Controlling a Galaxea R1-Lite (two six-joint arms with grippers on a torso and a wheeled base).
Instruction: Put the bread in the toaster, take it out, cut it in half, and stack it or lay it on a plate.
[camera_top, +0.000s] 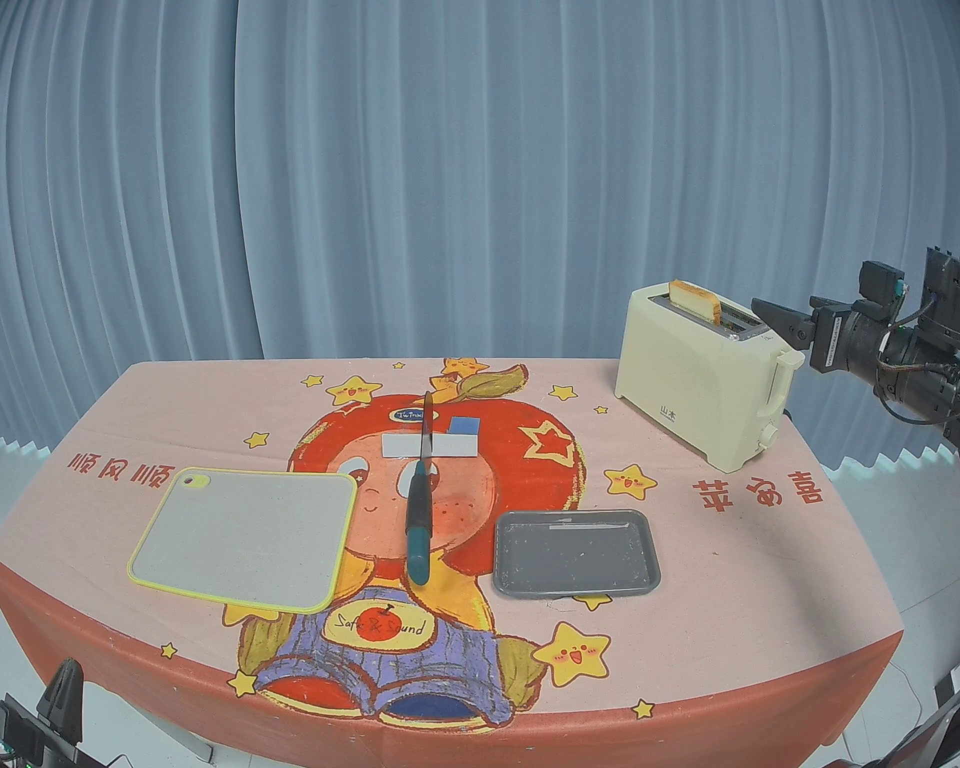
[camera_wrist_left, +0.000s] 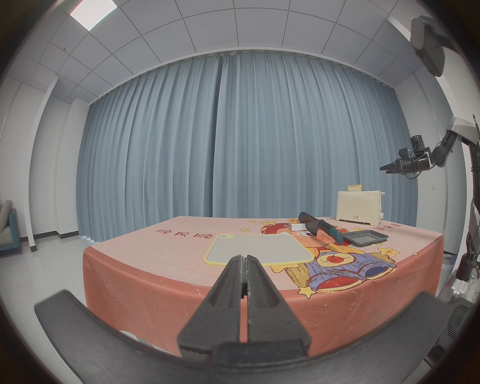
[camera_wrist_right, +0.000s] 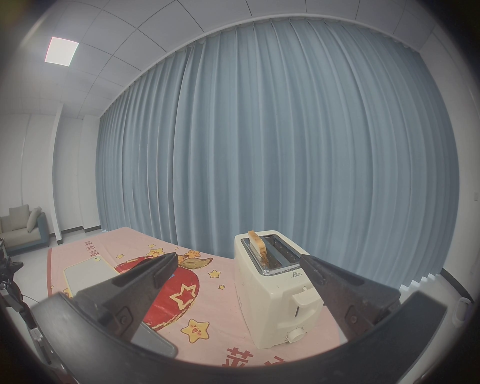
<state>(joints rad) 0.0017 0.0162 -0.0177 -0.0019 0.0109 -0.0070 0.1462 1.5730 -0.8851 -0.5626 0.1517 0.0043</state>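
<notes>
While the toasted bread slice (camera_top: 695, 299) stands upright in one of the two slots of the cream toaster (camera_top: 700, 385), its upper part poking out above the top, the right pincer (camera_top: 775, 318) hangs just beside the toaster's lever end. It is level with the toaster's top and touches neither toaster nor bread. Its fingers are spread wide and point at the toaster, with the right arm stretched out roughly level from the side of the table (camera_top: 760, 580).

The left pincer (camera_wrist_left: 245, 260) is pressed closed and empty, held low off the table's near edge, well apart from the toaster and facing across the table toward it.

In front of the toaster, toward the robot, lies a grey tray (camera_top: 510, 580). Farther from the toaster lies a knife (camera_top: 420, 500) with a teal handle, its blade resting across a small white and blue block (camera_top: 450, 443). Farthest from the toaster lies a cutting board (camera_top: 245, 537) with a yellow-green rim.

The lower part of the slice is hidden inside the slot.
</notes>
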